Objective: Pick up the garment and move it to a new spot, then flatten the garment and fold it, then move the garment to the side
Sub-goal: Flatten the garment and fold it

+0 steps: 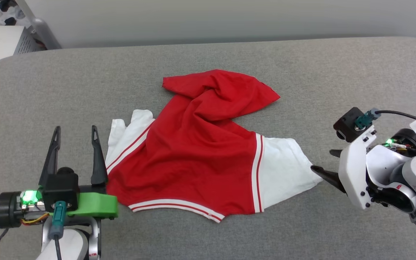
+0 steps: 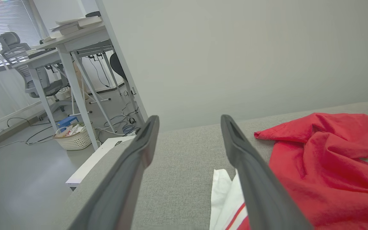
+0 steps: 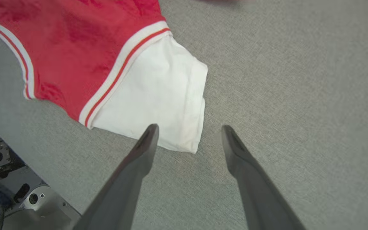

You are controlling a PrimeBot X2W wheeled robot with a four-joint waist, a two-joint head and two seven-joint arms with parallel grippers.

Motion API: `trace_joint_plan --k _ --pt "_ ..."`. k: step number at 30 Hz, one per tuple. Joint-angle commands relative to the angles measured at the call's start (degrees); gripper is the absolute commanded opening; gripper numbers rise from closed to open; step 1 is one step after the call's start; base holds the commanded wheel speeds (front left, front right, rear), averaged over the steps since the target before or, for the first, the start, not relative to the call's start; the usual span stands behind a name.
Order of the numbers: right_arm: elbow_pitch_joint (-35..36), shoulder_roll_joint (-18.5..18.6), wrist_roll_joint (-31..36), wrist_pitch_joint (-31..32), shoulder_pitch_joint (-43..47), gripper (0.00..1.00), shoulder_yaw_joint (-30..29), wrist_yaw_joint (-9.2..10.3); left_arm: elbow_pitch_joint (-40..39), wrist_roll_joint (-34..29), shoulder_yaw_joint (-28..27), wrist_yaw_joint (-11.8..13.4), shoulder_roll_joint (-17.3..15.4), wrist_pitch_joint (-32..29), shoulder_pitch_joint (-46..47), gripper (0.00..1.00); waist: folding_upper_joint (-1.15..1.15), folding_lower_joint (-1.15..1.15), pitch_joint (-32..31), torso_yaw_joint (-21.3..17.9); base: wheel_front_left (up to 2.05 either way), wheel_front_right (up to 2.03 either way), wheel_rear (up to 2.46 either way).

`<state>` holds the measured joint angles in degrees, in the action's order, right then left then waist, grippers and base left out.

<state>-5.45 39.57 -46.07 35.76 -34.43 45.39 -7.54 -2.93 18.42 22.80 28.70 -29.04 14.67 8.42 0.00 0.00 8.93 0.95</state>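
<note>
Head view: left gripper and right gripper hold nothing, fingers wide apart. I should pinch the red jersey by its right white sleeve with my right gripper.

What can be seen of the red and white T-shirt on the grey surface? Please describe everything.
The T-shirt is soft red knit cloth with white short sleeves and red-and-white striped trim at the sleeve seams and along one curved edge. It lies crumpled on the grey upholstered surface, its far part twisted and folded over. The open left claw stands beside one sleeve, the open right claw by the other; neither grips it.
</note>
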Motion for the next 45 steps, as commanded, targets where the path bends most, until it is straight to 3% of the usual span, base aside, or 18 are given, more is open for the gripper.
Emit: trace_joint_plan --k 1,10,21,22,27,28,31,39,45 --pt "-1.26 0.34 -0.75 1.69 -1.27 1.0 1.07 0.05 -0.54 -1.51 -0.91 -0.61 1.43 0.32 -1.06 1.0 0.0 0.0 1.19 1.17 0.0 0.0 0.0" --pt "-8.75 -1.16 -2.63 2.31 -4.31 1.0 5.87 0.05 -0.08 -6.87 -6.32 -5.73 9.36 0.32 -1.64 1.0 0.0 0.0 5.18 4.46 0.0 0.0 0.0" --pt "-17.93 -6.04 -2.2 -3.21 -3.64 0.98 14.02 0.05 0.12 -11.28 -11.05 -9.95 14.27 0.32 -2.94 1.0 0.0 0.0 6.48 5.84 0.0 0.0 0.0" --pt "-18.07 -6.1 -2.17 -4.51 -3.87 0.0 14.67 0.05 0.2 -11.62 -11.46 -10.3 14.54 0.32 -3.07 1.0 0.0 0.0 6.46 5.78 0.0 0.0 0.0" --pt "-17.49 -5.2 -4.05 -12.37 -5.17 0.0 15.14 0.05 0.94 -13.03 -13.35 -11.91 15.57 0.32 -4.04 1.0 0.0 0.0 5.08 4.62 0.0 0.0 0.0" --pt "-16.68 -3.35 -5.22 -16.54 -4.75 0.0 13.76 0.05 1.24 -13.51 -14.07 -12.57 15.91 0.32 -4.55 1.0 0.0 0.0 3.88 3.97 0.0 0.0 0.0" --pt "-15.7 -0.64 -6.54 -19.94 -3.14 0.0 11.8 0.05 1.47 -13.99 -14.9 -13.09 16.12 0.32 -5.39 1.0 0.0 0.0 2.56 3.13 0.0 0.0 0.0" --pt "-15.77 5.89 -11.04 -22.98 3.59 0.0 5.95 0.05 1.59 -14.73 -16.64 -14.37 16.46 0.32 -7.43 1.0 0.0 0.0 0.7 1.25 0.0 0.0 0.0" --pt "-22.67 7.49 -13.64 -23.56 8.67 0.0 2.08 0.05 1.9 -15.37 -16.91 -15.48 16.78 0.33 -7.38 1.0 0.0 0.0 0.81 1.22 0.0 0.0 0.0"
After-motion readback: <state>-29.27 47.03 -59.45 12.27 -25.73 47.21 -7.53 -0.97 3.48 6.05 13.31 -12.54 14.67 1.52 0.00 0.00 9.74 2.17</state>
